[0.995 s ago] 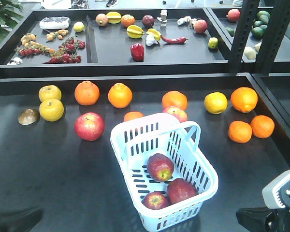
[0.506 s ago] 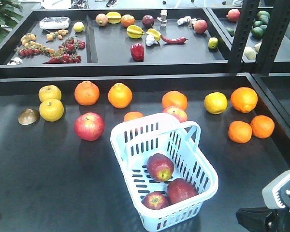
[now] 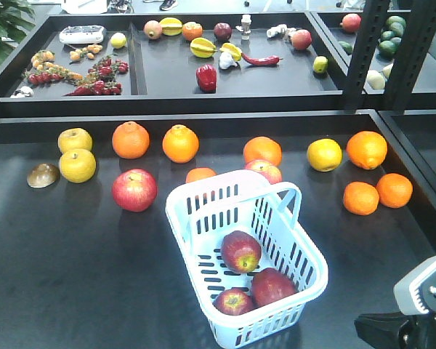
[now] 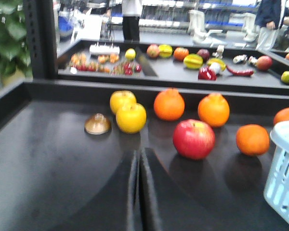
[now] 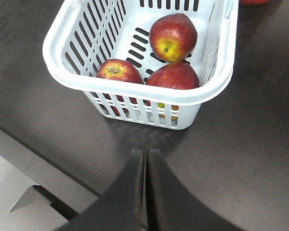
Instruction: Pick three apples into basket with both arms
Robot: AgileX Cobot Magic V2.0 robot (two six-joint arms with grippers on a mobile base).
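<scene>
Basket [image 3: 247, 258]: pale blue-white, slotted, resting on the dark tabletop [image 3: 73, 276] near its front edge; hoop handle [image 3: 294, 200] raised at the far end.
Apples: three inside the basket. One [image 3: 240, 251] near the middle of the floor, one [image 3: 273, 286] to its right toward the near wall, one [image 3: 234, 301] at the near wall. Last two touching in the right wrist view, first just beside them.
Left claw [image 4: 138, 192]: fingers pressed together with only a thin seam between, holding nothing, low over bare tabletop, well apart from the basket at the right edge of its view.
Right claw [image 5: 145, 187]: fingers closed against each other, holding nothing, over the tabletop just outside the near wall of the basket.
Loose red apple [image 3: 134, 190]: on the tabletop left of the basket, apart from it.
Second loose apple [image 3: 264, 171]: behind the far basket wall, partly hidden.
Oranges [image 3: 131, 139]: spread along the back and right of the tabletop.
Yellow fruits [image 3: 77, 165]: a pair at the far left, touching or nearly so.
Brown dome-shaped item [image 3: 43, 175]: beside the yellow pair.
Rear trays [image 3: 134, 65]: mixed fruit and vegetables, beyond the tabletop.
</scene>
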